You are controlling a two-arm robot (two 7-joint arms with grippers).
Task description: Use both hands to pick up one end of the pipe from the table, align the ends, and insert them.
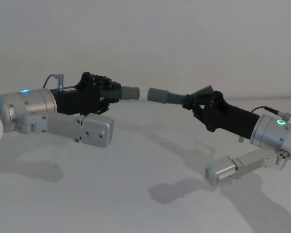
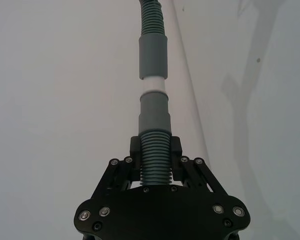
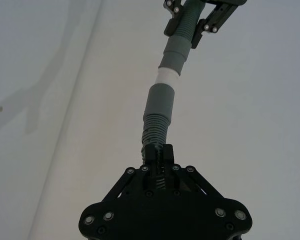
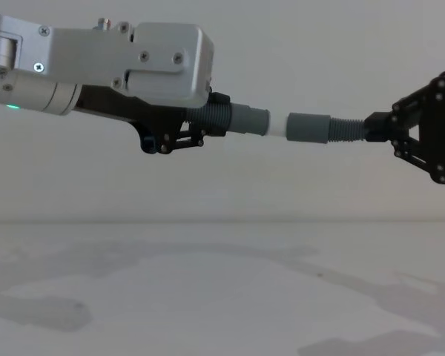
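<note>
Both hose pieces are held in the air above the white desk (image 1: 136, 204), end to end. The left end effector (image 1: 108, 93) pinches the ribbed part of the straight hose (image 1: 117, 92), whose grey cuff (image 1: 131, 92) ends in a whitish tip (image 1: 141, 93). The right end effector (image 1: 190, 103) is clamped on the ribbed part of the bent hose (image 1: 177, 98), with its own cuff (image 1: 158, 94) pointing back at the left one. From the chest, the left cuff (image 4: 250, 119), the white tip (image 4: 277, 124) and the right cuff (image 4: 308, 127) lie nearly on one line, the tip reaching the mouth of the right cuff. In the left wrist view the tip (image 2: 152, 85) spans the gap between the two cuffs; whether it is partly inside the far one cannot be told. The right wrist view shows the same white band (image 3: 168, 77) between them. Shadows of both arms fall on the desk below.
</note>
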